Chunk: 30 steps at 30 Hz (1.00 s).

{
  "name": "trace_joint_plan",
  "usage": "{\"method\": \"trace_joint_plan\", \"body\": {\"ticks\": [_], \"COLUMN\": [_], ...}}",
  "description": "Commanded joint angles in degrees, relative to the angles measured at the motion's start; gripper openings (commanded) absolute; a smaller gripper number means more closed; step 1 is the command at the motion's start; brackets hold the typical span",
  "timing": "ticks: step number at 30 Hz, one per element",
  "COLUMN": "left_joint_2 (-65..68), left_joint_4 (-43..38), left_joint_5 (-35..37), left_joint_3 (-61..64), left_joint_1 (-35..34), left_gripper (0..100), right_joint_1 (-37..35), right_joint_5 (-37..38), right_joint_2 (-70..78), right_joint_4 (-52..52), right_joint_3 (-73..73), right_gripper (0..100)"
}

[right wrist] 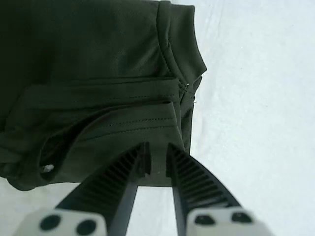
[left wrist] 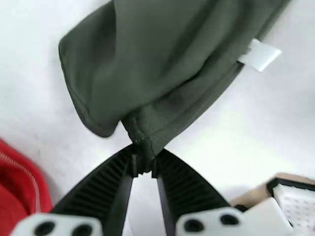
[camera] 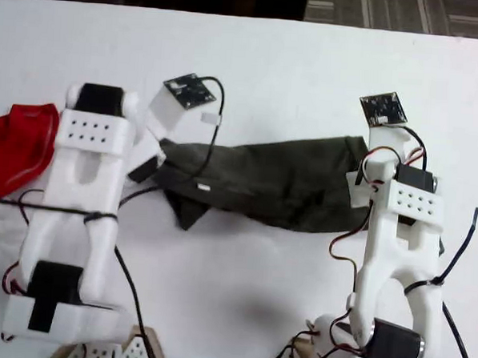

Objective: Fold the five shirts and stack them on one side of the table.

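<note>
Green shirt (camera: 271, 181) lies mid-tabletop (camera: 241, 299), drawn out lengthwise between both arms, in my judgement to flatten it for folding. Left gripper (left wrist: 143, 164): fingers clamped on a pinch of cloth at one end. Right gripper (right wrist: 156, 158): fingers nearly together, empty above the cloth at the other end. Both arms are bent forward and low. A red shirt (camera: 16, 147) sits bunched beside the left arm.

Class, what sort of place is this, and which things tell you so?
Probably a robotics lab bench: the left arm and right arm stand at a white table, a dark green shirt between them, a red shirt aside.
</note>
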Motion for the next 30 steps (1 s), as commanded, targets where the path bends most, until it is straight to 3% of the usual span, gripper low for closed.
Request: {"method": "trace_joint_plan", "body": {"ticks": [1, 9, 16, 30], "left_joint_2": [-5.45, -6.42, -1.05, 4.48], "left_joint_4": [2.20, 1.93, -3.16, -7.91], "left_joint_5": [0.18, -9.14, -13.71, -13.36], "left_joint_3": [-2.95, -1.71, 3.12, 5.32], "left_joint_1": [-2.90, -19.69, -28.92, -29.54], "left_gripper": [3, 3, 3, 3], "right_joint_1": [0.13, -5.85, -13.85, -19.12], "right_joint_5": [-2.37, -4.31, -4.40, -4.40], "right_joint_2": [-0.75, -9.36, -5.67, 15.08], "right_joint_4": [2.77, 9.54, 1.19, -6.20], "right_joint_3": [-1.32, -1.58, 3.96, 1.93], "right_gripper": [6.3, 7.0, 14.0, 14.1]}}
